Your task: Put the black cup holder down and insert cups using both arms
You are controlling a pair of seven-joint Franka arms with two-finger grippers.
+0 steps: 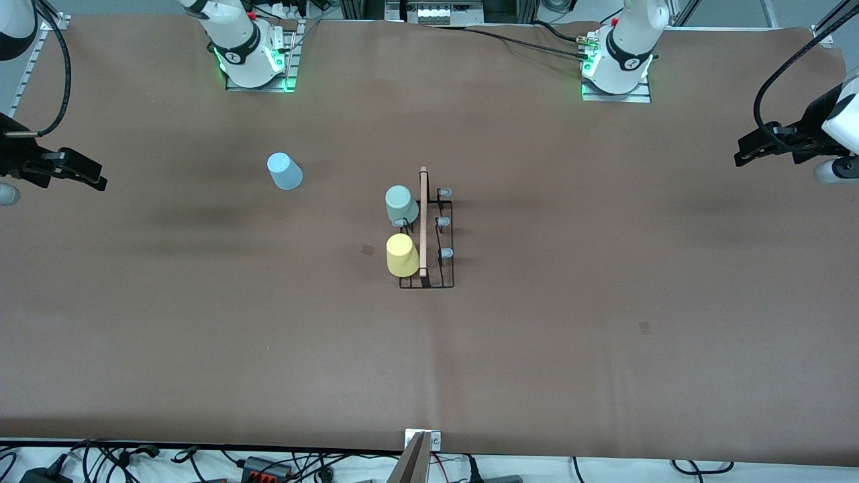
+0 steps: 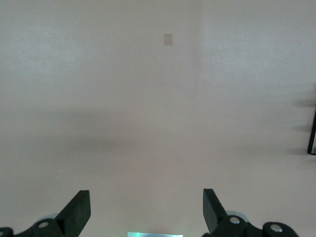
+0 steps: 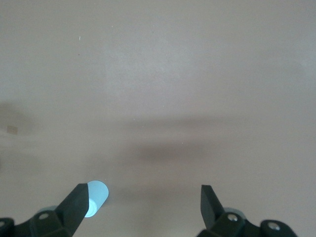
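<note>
Apparently two cups racked, pincers wide — idle

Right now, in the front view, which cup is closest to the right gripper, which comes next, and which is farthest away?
Counting from the right gripper, which hangs open over the right arm's end of the table:
1. Light blue cup, standing alone on the table, nearest.
2. Pale green cup, on the black cup holder.
3. Yellow cup, also on the holder, closer to the front camera; only slightly farther than the green one.

White arms, dark joint bands, black cables, green base lights
</note>
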